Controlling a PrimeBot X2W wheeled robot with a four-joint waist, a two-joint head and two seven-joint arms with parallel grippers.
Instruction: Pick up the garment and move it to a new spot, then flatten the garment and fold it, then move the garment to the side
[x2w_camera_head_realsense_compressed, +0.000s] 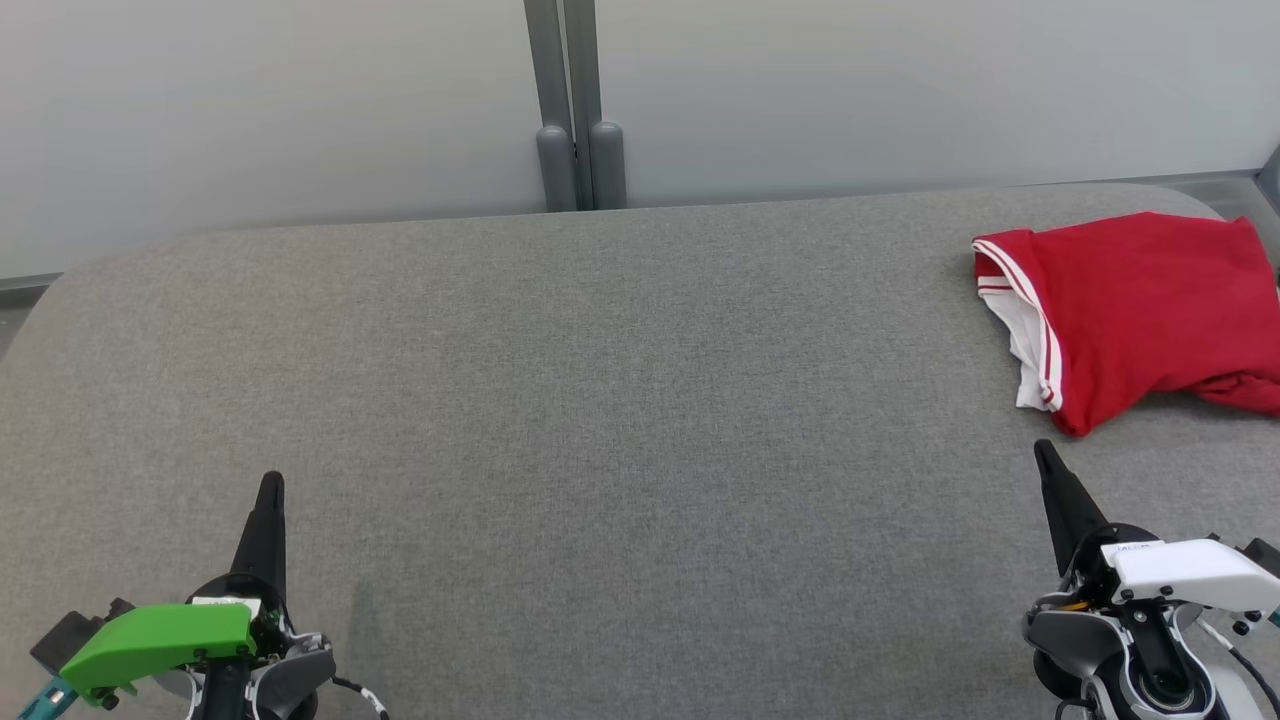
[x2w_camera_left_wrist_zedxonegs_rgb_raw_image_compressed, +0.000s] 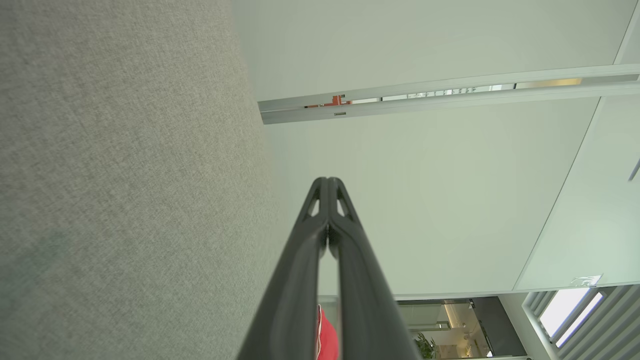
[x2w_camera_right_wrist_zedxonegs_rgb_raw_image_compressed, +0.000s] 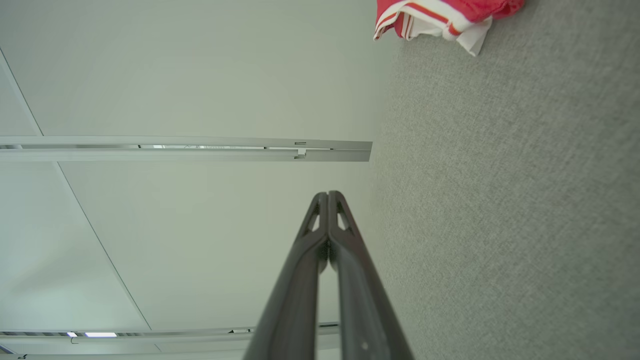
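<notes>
**Red garment lies far right on the grey surface, both grippers closed and clear of it**

A red cloth garment with white striped trim (x2w_camera_head_realsense_compressed: 1140, 310) lies bunched at the far right end of a broad grey fabric-covered surface (x2w_camera_head_realsense_compressed: 600, 400). Its striped white edge faces the middle of the surface, and its right side runs past the edge of the head view.

The left gripper (x2w_camera_head_realsense_compressed: 270, 482), which carries a green plastic cover (x2w_camera_head_realsense_compressed: 160, 640), sits at the lower left, well apart from the garment. Its two long dark fingers are pressed together with nothing between them; the left wrist view shows the tips meeting.

The right gripper (x2w_camera_head_realsense_compressed: 1043, 450), under a white plastic cover (x2w_camera_head_realsense_compressed: 1190, 570), sits at the lower right, near the garment's closest red corner but not touching it. Its fingers are likewise closed tip to tip and hold nothing.

Behind the surface stand pale wall panels (x2w_camera_head_realsense_compressed: 250, 100), with two grey upright posts (x2w_camera_head_realsense_compressed: 580, 160) side by side where the panels meet.
</notes>
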